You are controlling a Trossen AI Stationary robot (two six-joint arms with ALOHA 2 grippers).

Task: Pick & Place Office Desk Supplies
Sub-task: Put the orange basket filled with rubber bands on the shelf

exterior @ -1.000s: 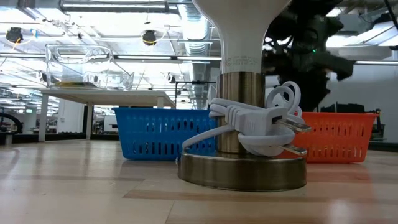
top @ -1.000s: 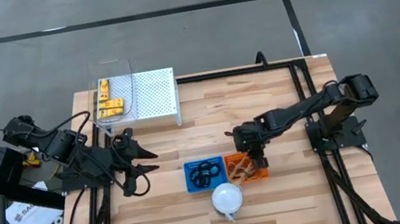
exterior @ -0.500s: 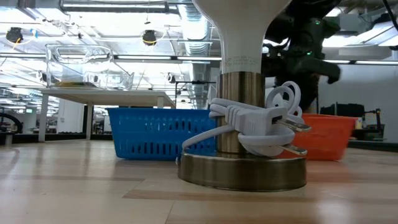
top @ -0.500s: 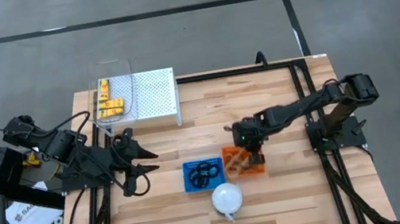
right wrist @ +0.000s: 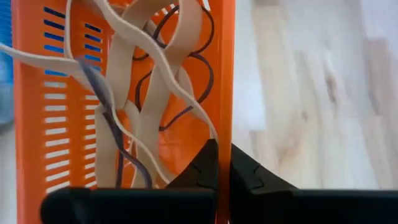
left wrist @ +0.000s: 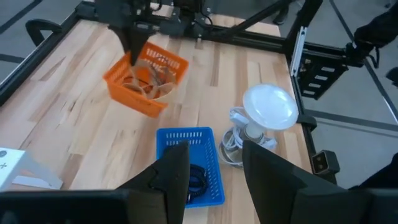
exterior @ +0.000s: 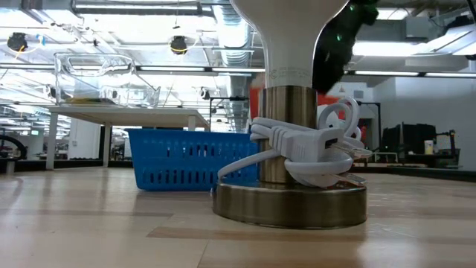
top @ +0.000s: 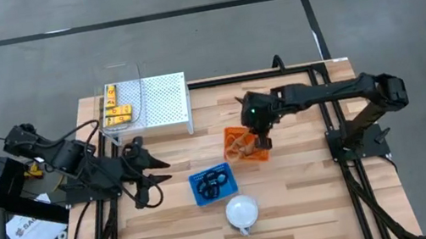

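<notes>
Over mid-table — right claw (top: 263, 140) on orange basket (top: 244, 144) rim.

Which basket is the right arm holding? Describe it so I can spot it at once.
On the wooden table, look near the middle, in front of the white perforated stand. The orange basket of tan rubber bands hangs tilted, its rim pinched in the right tool. The only other basket, the blue basket, sits flat and holds black rings.

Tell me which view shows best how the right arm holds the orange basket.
The right wrist view: the right gripper has its fingers shut on the orange basket wall, with tan bands inside. The left wrist view shows the basket tilted. The high view shows it small; the low view shows it mostly hidden behind the lamp.
</notes>
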